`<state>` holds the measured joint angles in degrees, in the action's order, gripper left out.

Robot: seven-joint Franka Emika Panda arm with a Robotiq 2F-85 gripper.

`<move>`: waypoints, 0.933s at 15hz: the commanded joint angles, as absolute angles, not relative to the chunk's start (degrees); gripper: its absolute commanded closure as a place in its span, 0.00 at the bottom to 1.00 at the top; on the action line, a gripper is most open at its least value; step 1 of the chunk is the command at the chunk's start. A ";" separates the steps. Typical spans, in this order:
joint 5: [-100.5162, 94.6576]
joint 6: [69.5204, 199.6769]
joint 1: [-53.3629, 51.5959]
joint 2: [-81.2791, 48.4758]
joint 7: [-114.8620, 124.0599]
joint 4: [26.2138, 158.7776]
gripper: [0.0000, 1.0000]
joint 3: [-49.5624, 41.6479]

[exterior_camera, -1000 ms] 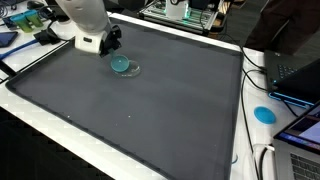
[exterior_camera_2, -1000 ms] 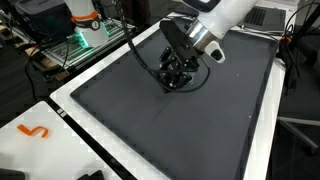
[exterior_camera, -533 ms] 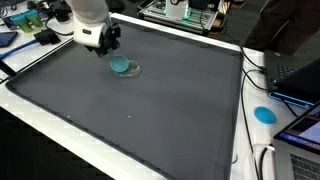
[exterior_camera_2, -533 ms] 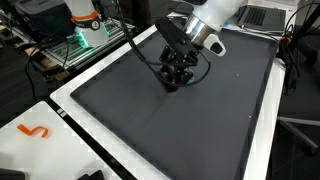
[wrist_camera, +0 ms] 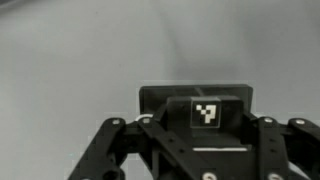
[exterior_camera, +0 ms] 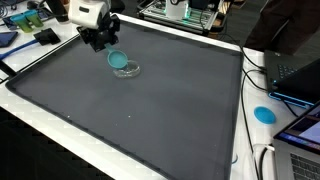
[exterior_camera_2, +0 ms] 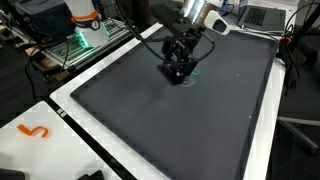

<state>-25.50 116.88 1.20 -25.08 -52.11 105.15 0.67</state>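
A white counter (exterior_camera: 250, 138) carries a large dark grey mat (exterior_camera: 150, 100) that covers nearly all of its top. The mat is flat and plain.

Next in size is the robot's gripper (exterior_camera: 100, 44), black below a white wrist. It hangs over the far part of the mat, fingers pointing down. In both exterior views the fingers are a small dark cluster, so I cannot tell whether they stand apart or together. The wrist view does not settle it: it shows only the black linkage bars at the bottom of the picture and a dark plate with a black-and-white square marker (wrist_camera: 207, 113), with blurred grey mat beyond. A teal scoop hangs from the fingers, held by its handle.

The smallest thing by the gripper is the teal scoop (exterior_camera: 124, 66). Its bowl is round and shallow, and hangs over a clear dish on the mat. Its handle gives it a long axis, pointing up toward the gripper. The bowl is just beside the gripper, lower than the fingertips and a little nearer the camera in an exterior view; the fingers hold the handle.

Well away from the gripper, off the mat, a small blue disc (exterior_camera: 264, 113) lies on the white counter.
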 commanded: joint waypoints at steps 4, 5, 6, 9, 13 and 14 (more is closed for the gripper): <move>-22.78 120.77 1.48 -18.05 -52.58 111.38 0.69 2.32; -22.57 120.82 1.20 -17.47 -52.37 111.63 0.69 2.57; -22.48 120.92 0.84 -17.08 -52.16 111.75 0.69 2.88; -22.29 120.46 -0.39 -16.42 -50.85 111.40 0.69 3.77; -22.56 120.03 -2.34 -16.38 -48.09 110.72 0.69 4.95; -22.49 119.87 -2.81 -16.55 -47.47 110.48 0.69 5.33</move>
<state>-23.09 119.53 -1.57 -17.54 -49.47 109.45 4.78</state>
